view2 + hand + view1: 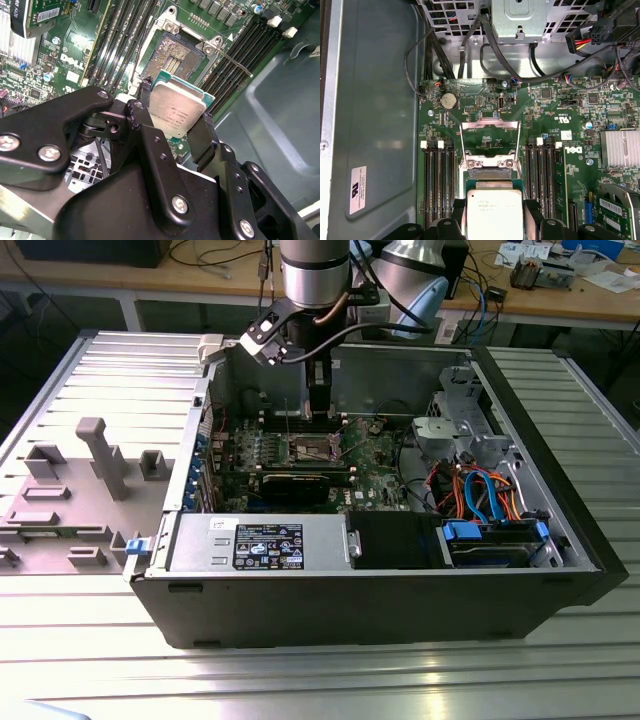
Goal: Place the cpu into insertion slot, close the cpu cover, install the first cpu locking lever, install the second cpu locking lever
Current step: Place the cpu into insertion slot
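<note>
**One step in hand: chip carried, not yet seated**

Largest in the exterior view is the open black-and-grey metal computer case (300, 605), lying on its side. The arm reaches down into it from above. On the case floor lies the green circuit board (560, 107), with long black memory slots (437, 185) on either side of the socket.

The black metal two-finger gripper (175, 107) is clamped on the cpu. Its jaws press on two opposite edges, and the top face is left bare.

On the board, the thin silver metal cpu cover (490, 124), a frame with a window cut-out, appears swung up and open. Beside it, the square insertion slot (175, 57), with its dark centre and silver surround, lies uncovered and has nothing in it.

Smallest is the flat, square, dull silver-grey metal-topped cpu (176, 111). It hangs in the jaws close over the near edge of the slot, apart from it and not yet seated.

It is probably light, thin and rigid. The smooth edges give little purchase, so it could slip or tilt. Its underside and the socket contacts are likely fragile, so the opposite edges are the right place to hold it.
</note>
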